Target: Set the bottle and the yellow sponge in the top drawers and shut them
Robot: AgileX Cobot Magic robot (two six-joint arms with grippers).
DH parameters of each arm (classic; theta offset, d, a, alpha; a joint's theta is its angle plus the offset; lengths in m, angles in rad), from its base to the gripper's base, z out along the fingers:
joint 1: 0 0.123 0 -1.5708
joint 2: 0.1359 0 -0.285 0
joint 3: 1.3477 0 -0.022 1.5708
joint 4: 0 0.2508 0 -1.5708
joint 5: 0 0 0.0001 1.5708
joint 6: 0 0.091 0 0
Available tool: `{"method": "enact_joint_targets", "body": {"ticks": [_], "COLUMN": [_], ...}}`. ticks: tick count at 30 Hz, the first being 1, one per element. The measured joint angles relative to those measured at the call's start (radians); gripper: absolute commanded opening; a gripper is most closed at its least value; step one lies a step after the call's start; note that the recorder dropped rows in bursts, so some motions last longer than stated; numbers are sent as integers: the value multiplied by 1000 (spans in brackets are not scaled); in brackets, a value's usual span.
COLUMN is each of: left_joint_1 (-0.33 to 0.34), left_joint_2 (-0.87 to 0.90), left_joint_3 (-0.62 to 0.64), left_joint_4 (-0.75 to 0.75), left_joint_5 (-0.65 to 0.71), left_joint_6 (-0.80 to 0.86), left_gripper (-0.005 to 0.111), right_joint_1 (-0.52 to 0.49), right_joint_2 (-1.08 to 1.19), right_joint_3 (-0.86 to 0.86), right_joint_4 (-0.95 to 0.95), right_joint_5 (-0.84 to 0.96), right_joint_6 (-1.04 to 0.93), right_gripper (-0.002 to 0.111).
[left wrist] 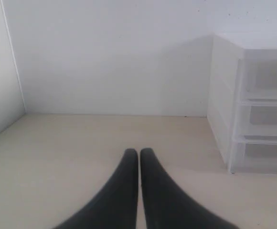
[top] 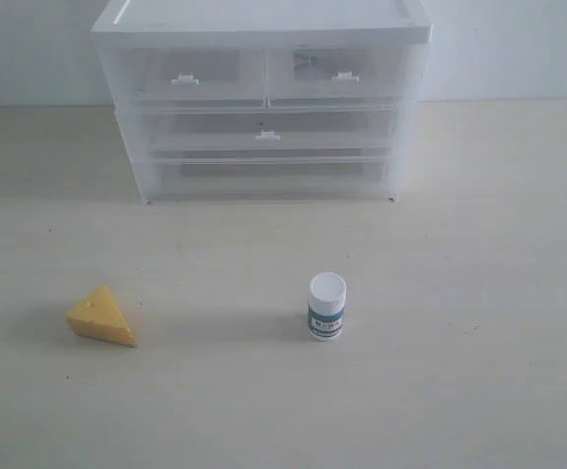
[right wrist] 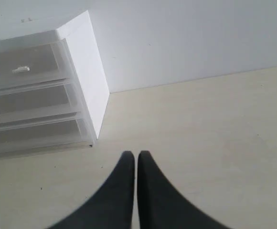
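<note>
The bottle [top: 327, 306], white-capped with a teal-and-white label, stands upright on the table in front of the cabinet [top: 264, 20]. The yellow sponge [top: 102, 317], a cheese-like wedge, lies at the front left. The two top drawers, left [top: 186, 76] and right [top: 337, 71], are pushed in. Neither arm shows in the exterior view. My left gripper [left wrist: 139, 152] is shut with nothing in it, over bare table, with the cabinet [left wrist: 224, 95] to one side. My right gripper [right wrist: 136, 155] is shut and empty too, the cabinet [right wrist: 88, 71] off to its side.
Below the top drawers sit two full-width drawers, the upper one [top: 268, 131] with a small white handle. A white wall [top: 518, 49] stands behind the cabinet. Pale tabletop [top: 459, 391] spreads around the bottle and the sponge.
</note>
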Motion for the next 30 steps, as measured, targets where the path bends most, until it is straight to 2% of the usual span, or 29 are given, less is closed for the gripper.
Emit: {"method": "enact_joint_targets", "body": {"ticks": [17, 19, 21, 23, 24, 25, 26, 28, 30], "left_joint_1": [0, 0, 0, 0, 0, 0, 0, 0, 0], "left_joint_2": [0, 0, 0, 0, 0, -1, -1, 24, 168], "left_joint_3": [0, 0, 0, 0, 0, 0, 0, -42, -143], "left_joint_4": [0, -41, -109, -174, -189, -191, -173, -103, -34], "left_joint_5": [0, -22, -94, -256, -396, -457, -595, -753, -713], "left_joint_6": [0, -28, -84, -209, -299, -334, -370, -324, -334], "left_gripper": [4, 4, 4, 4, 4, 4, 4, 4, 4], "right_joint_1": [0, 0, 0, 0, 0, 0, 0, 0, 0], "right_joint_2": [0, 0, 0, -2, -2, -2, -2, 4, 87], "right_joint_3": [0, 0, 0, 0, 0, 0, 0, -28, -76], "right_joint_4": [0, 16, 63, 131, 152, 158, 121, -78, -287], "right_joint_5": [0, -25, -86, -235, -377, -440, -510, -526, -526], "right_joint_6": [0, 16, 50, 105, 139, 150, 164, 235, 378], "right_gripper": [2, 2, 2, 2, 2, 2, 2, 2, 2]}}
